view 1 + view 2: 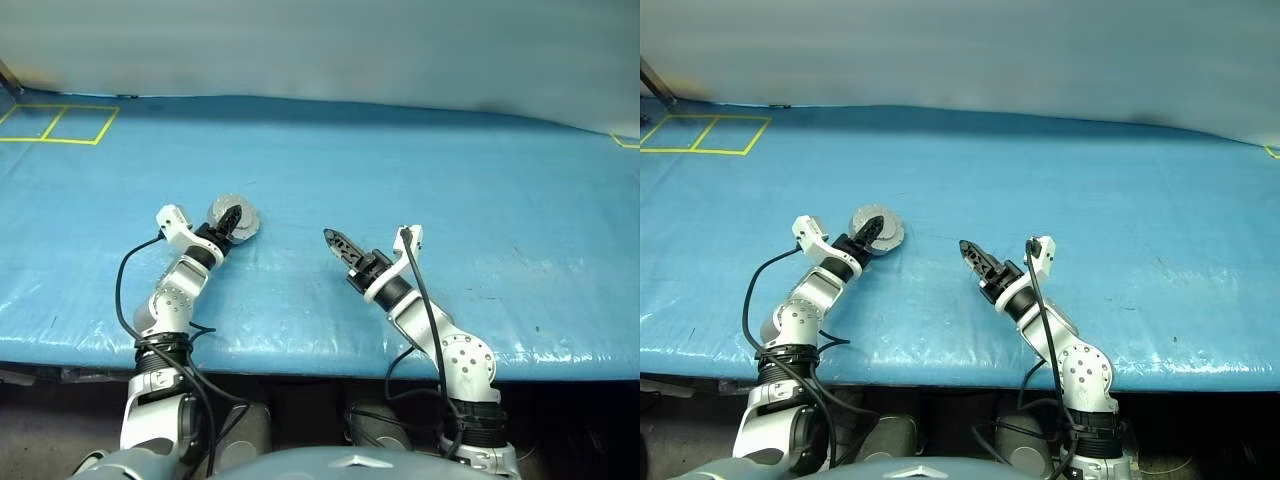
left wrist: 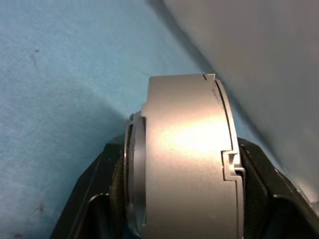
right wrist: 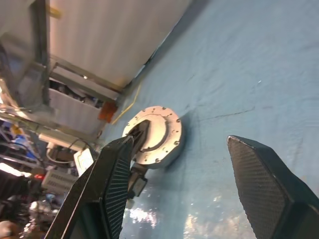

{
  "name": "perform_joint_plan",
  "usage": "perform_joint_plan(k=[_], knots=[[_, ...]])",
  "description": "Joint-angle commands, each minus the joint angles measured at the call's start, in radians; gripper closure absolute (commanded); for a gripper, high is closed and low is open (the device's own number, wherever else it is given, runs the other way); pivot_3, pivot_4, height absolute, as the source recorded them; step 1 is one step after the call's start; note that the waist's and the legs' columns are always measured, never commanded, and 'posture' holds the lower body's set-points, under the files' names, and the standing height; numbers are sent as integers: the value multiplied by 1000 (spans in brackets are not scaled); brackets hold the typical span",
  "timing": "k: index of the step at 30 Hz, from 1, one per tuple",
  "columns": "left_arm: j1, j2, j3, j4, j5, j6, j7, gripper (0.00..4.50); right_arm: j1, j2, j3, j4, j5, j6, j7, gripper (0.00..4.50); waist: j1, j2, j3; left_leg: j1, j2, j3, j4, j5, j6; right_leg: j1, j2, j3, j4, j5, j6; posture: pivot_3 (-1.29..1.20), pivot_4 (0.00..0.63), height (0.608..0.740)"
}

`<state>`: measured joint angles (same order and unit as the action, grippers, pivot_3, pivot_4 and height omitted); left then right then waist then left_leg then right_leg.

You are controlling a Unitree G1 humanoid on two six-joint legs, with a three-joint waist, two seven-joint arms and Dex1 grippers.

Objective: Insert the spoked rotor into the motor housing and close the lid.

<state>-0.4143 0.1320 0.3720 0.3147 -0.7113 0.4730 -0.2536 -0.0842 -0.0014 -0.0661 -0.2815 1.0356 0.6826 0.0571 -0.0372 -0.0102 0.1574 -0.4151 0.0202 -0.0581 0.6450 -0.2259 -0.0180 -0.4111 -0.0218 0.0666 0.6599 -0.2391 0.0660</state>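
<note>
Nearest you, your right tool [image 1: 334, 240] hangs well above the blue worktop [image 1: 420, 180], pointing forward and toward the left side. Its two black fingers [image 3: 112, 184] stand well apart with nothing between them, so that tool is released and empty.

A little farther out and to the left, your left tool [image 1: 234, 218] is clenched on a round grey metal assembly [image 1: 232, 219], which looks like the motor housing with the lid on it. One black finger lies across the disc's pale face. In the left wrist view the assembly [image 2: 187, 159] sits edge-on between the two black pads, its smooth grey side wall showing a seam and a small stepped notch near one edge. In the right wrist view the same disc [image 3: 158, 135] shows a plain pale face with small dots round its rim. It is held clear of the worktop.

Far back on the left, yellow tape lines [image 1: 60, 122] mark squares on the blue surface.
</note>
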Motion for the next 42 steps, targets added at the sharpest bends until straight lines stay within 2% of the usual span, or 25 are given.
perform_joint_plan(k=[1, 5, 10, 20, 25, 28, 36, 39, 41, 42], knots=[[-15, 9, 24, 6, 31, -37, 42, 2099, 23, -22, -6, -61, -116, -88, 8, 1324, -2, 0, 0, 1, 0, 0, 0, 0, 0, 0, 0, 0, 0, 0, 1, 0, 150, 740], [-3, 14, 19, 32, 69, -62, 77, 2099, 42, -49, -12, -70, -157, -96, 17, 1324, -9, 0, 0, 2, 0, 1, 0, 0, -1, 1, 0, 1, 1, 0, 4, 0, 150, 740], [14, 24, 28, 40, 99, -47, 138, 471, 46, -47, -2, -70, -187, -93, 20, 1324, -20, 0, -1, 4, 2, 0, 0, 1, -1, 2, 2, 1, 2, 0, 4, 0, 150, 740], [14, 142, 132, 134, 149, -108, 266, 471, 44, -30, 36, -46, -232, -78, 38, 1324, -39, 2, -2, 7, 4, 2, -1, 1, -1, 3, 5, 4, 3, 1, 3, 0, 150, 740], [19, 195, 178, 125, 112, -122, 189, 471, 46, -37, 47, -43, -259, -72, 50, 1324, -24, 2, -2, 5, 5, 1, 0, 1, -2, 2, 6, 3, 3, 1, 2, 0, 150, 740], [24, 203, 174, 45, 85, -104, 132, 471, 52, -32, 42, -48, -263, -72, 53, 1324, -22, 1, -2, 4, 4, 2, 0, 1, -2, 1, 5, 3, 2, 1, 2, 0, 150, 740], [9, 178, 28, -274, 28, -50, -29, 471, 69, -87, 35, -108, -367, -148, 87, 1324, -3, -1, 0, 1, 2, 1, -1, 1, -2, -1, 1, 1, 0, 3, 0, 0, 150, 740], [34, 203, -145, -399, 70, -51, -186, 471, 70, -173, 80, -141, -506, -206, 116, 1324, 0, -1, 0, 1, 1, 1, 0, 1, -2, 0, 1, 2, 0, 3, 1, 0, 150, 740], [48, 214, -200, -427, 97, -58, -230, 471, 72, -193, 96, -147, -548, -232, 122, 1324, 0, -1, 0, 1, 0, 2, -1, 1, -2, 0, 0, 2, -1, 2, 2, 0, 150, 740], [73, 241, -277, -448, 162, -88, -277, 471, 75, -211, 113, -154, -585, -249, 128, 1324, -3, -1, 0, 2, 0, 2, -1, 1, -2, 0, 1, 2, -1, 2, 3, 0, 150, 740]])
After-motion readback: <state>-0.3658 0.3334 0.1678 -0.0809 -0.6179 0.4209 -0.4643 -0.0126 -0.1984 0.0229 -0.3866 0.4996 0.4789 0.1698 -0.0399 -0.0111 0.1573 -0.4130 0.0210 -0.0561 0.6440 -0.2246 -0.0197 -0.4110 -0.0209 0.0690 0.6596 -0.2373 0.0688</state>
